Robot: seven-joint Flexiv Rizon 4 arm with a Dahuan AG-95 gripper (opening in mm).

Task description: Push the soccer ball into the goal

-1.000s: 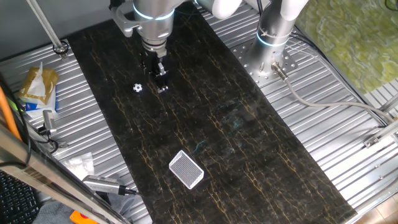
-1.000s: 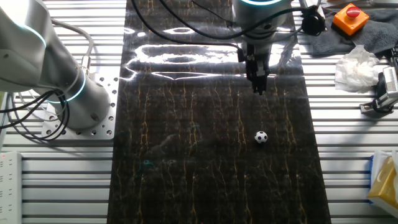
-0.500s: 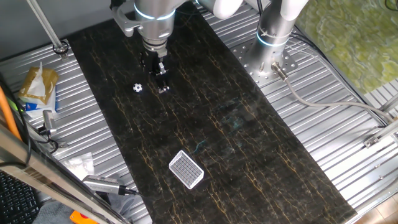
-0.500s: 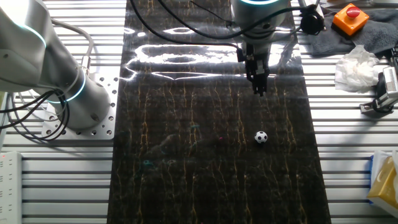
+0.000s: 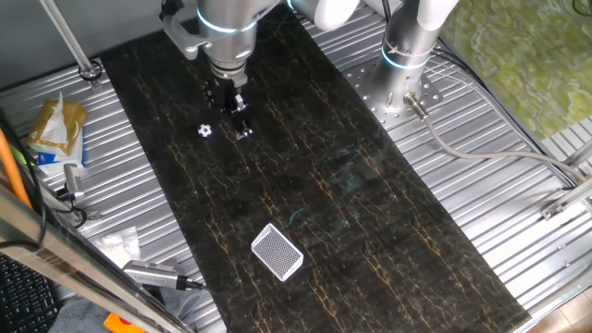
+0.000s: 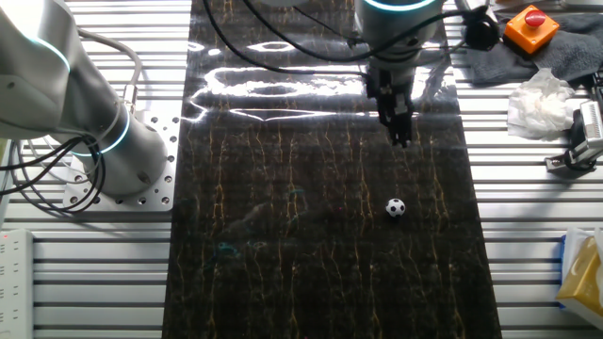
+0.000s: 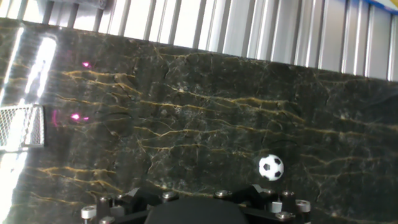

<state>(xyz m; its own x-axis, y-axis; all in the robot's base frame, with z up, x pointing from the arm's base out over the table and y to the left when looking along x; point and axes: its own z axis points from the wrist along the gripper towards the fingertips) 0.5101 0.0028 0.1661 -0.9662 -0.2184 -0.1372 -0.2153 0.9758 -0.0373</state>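
My gripper (image 5: 241, 128) hangs near the soccer ball (image 5: 204, 130), fingers drawn narrow, holding nothing. The goal (image 5: 277, 251) sits well apart down the dark mat (image 5: 370, 222). I should get behind the ball, opposite the goal, then push gently.

ball (image 5: 204, 130) beside tool (image 5: 242, 130) | goal (image 5: 277, 252) well apart, on mat (image 5: 370, 231)

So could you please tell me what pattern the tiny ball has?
The soccer ball is white with black patches, clearest in hand view.

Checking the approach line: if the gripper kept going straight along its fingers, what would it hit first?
Probably the bare dark mat: the gripper points down beside the soccer ball, not at it.
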